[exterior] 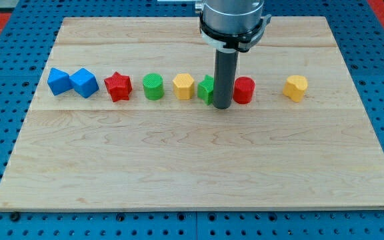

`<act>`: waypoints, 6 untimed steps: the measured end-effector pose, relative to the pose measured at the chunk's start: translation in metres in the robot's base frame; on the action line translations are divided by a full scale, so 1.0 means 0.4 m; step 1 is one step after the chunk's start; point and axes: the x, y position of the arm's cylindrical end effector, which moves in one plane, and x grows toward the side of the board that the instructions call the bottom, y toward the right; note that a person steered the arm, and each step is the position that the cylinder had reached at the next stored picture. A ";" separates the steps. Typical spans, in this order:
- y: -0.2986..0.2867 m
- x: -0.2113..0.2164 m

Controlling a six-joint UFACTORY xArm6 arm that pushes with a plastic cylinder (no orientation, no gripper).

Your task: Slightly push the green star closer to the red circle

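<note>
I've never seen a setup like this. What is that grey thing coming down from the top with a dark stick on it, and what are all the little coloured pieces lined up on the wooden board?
The grey part is the end of a robot arm. It has no hand; it carries a straight dark rod, and my tip slides on the wooden board to nudge blocks. Nothing is held, only pushed.

There is one picture, from a camera looking down at the board from the front.

The blocks sit in a row. From the view's left: two blue blocks, a red star, a green circle, a yellow block, a green star, a red circle, and a second yellow block set further apart.

My tip stands between the green star and the red circle, partly hiding the star, so I cannot tell whether it touches either one.
</note>
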 end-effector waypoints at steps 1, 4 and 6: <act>0.011 0.000; -0.217 0.039; -0.074 0.003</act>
